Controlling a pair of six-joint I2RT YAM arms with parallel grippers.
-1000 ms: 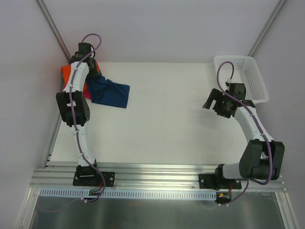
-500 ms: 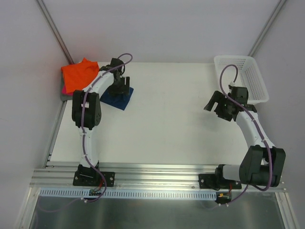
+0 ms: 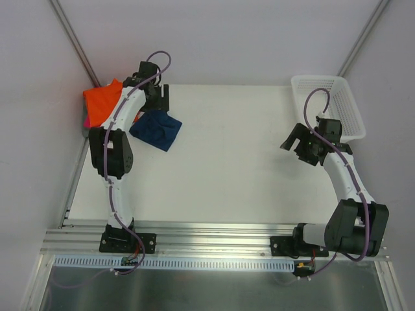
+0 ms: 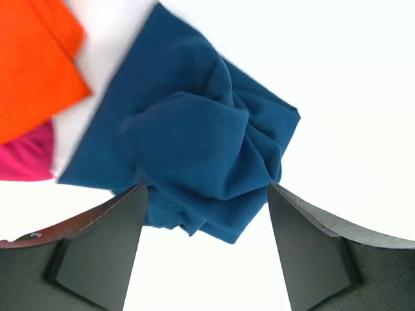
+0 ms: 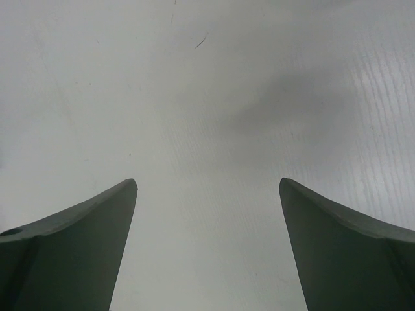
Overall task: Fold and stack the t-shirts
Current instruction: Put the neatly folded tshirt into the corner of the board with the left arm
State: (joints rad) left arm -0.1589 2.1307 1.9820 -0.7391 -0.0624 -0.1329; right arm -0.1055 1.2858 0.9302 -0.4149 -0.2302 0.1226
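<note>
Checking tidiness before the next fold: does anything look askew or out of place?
Yes: the navy t-shirt lies crumpled and bunched on the table beside the folded orange t-shirt, rather than folded flat on it.

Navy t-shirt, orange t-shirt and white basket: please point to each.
navy t-shirt (image 4: 194, 142), left wrist view, crumpled middle.
orange t-shirt (image 3: 102, 103), top external view, flat middle.
white basket (image 3: 342, 107), top external view, inner lattice.

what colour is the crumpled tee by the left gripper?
The crumpled tee is navy blue, no print showing; clearest in the left wrist view.
</note>
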